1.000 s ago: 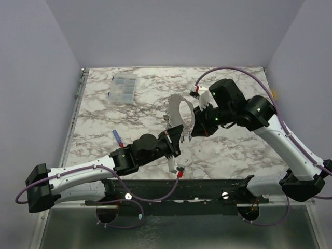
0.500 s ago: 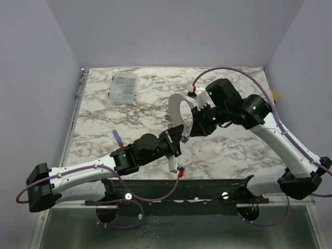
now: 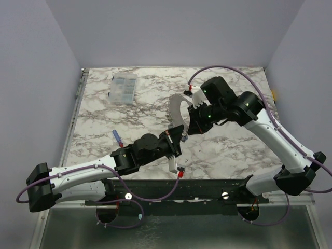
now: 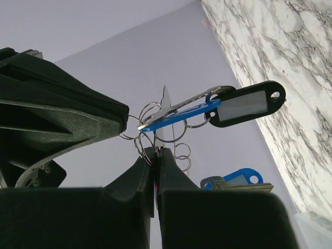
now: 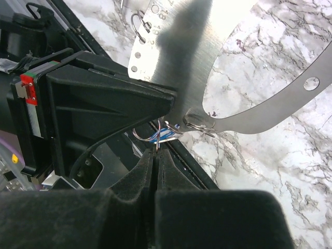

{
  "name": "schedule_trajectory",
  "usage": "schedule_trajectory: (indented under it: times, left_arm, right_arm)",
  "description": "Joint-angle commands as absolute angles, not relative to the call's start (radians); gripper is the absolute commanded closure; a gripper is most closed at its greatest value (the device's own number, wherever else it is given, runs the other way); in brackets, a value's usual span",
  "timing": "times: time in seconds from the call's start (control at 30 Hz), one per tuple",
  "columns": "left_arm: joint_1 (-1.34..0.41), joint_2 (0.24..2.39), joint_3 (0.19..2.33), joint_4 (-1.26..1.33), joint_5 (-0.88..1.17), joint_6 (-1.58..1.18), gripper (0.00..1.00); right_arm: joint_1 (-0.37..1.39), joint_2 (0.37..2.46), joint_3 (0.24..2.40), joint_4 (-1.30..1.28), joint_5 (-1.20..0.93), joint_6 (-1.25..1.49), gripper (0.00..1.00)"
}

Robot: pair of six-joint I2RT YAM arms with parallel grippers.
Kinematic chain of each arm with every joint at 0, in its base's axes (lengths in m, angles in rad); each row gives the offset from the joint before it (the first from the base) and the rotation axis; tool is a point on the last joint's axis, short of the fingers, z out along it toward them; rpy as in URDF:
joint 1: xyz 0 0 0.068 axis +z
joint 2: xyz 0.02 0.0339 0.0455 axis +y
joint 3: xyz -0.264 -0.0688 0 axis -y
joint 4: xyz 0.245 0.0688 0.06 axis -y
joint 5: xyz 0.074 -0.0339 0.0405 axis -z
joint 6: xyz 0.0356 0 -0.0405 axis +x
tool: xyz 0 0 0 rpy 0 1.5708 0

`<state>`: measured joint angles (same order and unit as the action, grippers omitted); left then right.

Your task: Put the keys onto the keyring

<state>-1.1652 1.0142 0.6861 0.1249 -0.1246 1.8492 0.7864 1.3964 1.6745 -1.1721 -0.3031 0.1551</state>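
The keyring (image 3: pixel 177 106) is a large grey metal band with small holes, held up above the table; it fills the top of the right wrist view (image 5: pixel 207 67). My left gripper (image 3: pixel 181 136) is shut on a small wire split ring (image 4: pixel 148 148) in the left wrist view (image 4: pixel 156 150). A blue key (image 4: pixel 181 115) with a black-framed tag (image 4: pixel 249 104) hangs by it. Another blue key (image 4: pixel 236 179) shows lower down. My right gripper (image 3: pixel 188 129) meets the left one tip to tip and is shut (image 5: pixel 156 151) on a thin wire ring (image 5: pixel 155 136) beside a blue key.
A blue and red pen-like tool lies on the marble table at the left. A clear compartment box (image 3: pixel 123 87) stands at the back left. A split ring (image 5: pixel 199 122) hangs in a hole of the metal band. The table's dark front rail (image 3: pixel 207 184) runs below the grippers.
My right arm has moved left and down, bringing its gripper tip against the left gripper. The left arm and the metal band have stayed in place.
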Motion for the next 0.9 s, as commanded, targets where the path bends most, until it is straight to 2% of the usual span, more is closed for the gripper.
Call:
schedule_trajectory:
  times: [0.0, 0.87]
  left_arm:
    - [-1.169, 1.012, 0.709, 0.159, -0.133, 1.869, 1.00]
    - [-1.170, 1.020, 0.702, 0.173, -0.132, 1.864, 1.00]
  right_arm:
    - [0.792, 1.406, 1.702, -1.170, -0.277, 0.141, 0.99]
    - [0.831, 1.446, 1.726, -1.220, -0.269, 0.127, 0.99]
